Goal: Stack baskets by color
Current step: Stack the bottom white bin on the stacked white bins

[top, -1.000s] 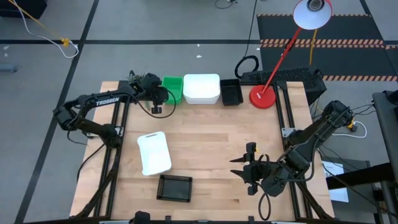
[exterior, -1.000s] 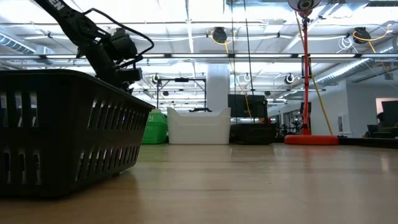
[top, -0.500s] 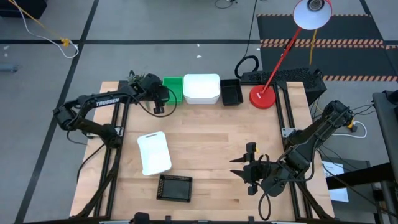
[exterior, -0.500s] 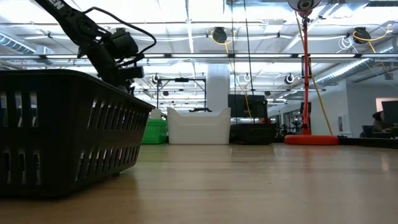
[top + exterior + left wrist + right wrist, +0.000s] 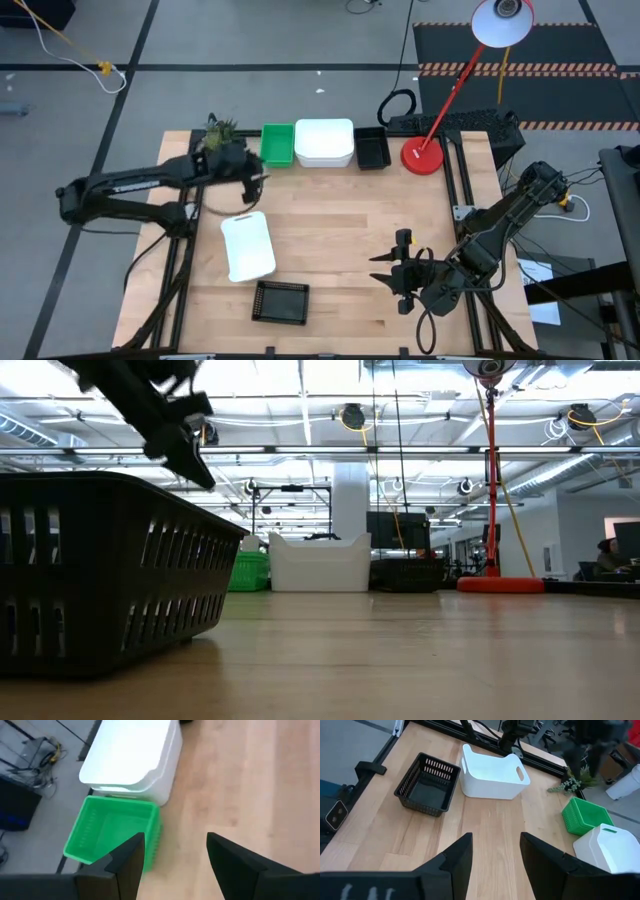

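Green basket point(image 5: 277, 145) now sits free at the far edge of the bench point(image 5: 340, 240), first in a row with a white basket point(image 5: 324, 142) touching it and a black basket point(image 5: 372, 148) just beyond. The left tool point(image 5: 256, 182) was poised right at the green basket's rim a second ago; it has since pulled back off it and hangs above bare wood, fingers spread and gripping nothing (its own wrist view looks down past both fingers onto the green basket and the white one next to it). Reading: the green placement is finished and released. Still loose, on the near side of the left tool: a second white basket point(image 5: 247, 245) lying closest to it, and further on a second black basket point(image 5: 280, 301) near the bench's front edge. My judgement is the loose white one is next, to nest into its match in the row. Right tool point(image 5: 402, 273) waits high over the front right of the bench, fingers spread, empty, unmoved. Red lamp base point(image 5: 422, 157) stands past the black end of the row.
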Tool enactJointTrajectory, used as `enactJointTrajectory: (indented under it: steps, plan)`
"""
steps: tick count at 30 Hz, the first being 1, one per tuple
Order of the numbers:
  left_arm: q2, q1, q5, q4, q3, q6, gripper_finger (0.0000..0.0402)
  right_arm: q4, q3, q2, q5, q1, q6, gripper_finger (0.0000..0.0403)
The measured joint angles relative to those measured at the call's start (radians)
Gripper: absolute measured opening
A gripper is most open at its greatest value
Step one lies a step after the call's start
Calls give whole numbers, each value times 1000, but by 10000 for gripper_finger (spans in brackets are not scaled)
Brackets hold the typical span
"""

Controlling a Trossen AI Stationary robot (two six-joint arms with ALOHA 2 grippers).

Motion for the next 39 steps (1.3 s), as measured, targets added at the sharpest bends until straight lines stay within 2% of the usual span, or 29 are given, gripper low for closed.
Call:
enactJointTrajectory:
  steps: [4,10,15,20,26,29,32,39]
  plan:
    - [-48,-233,-128,-72,0,-178,216,3,0,0,0,-7,-2,157]
    - [-12,-613,-246,-147,0,-451,216,17,0,0,-1,-31,-3,157]
    - [55,-911,-318,-202,0,-497,216,18,0,0,-5,-46,-20,157]
    - [105,-1118,-321,-311,0,-540,216,26,0,0,-6,-46,-47,157]
    - [125,-1237,-320,-421,0,-666,216,37,0,0,-6,-46,-51,157]
    - [148,-1252,-255,-494,0,-704,210,55,0,0,-6,-46,-51,157]
    - [185,-1251,-193,-534,0,-707,191,64,0,0,-7,-46,-51,157]
    - [282,-1251,-133,-523,0,-664,134,71,-3,0,-7,-45,-32,157]
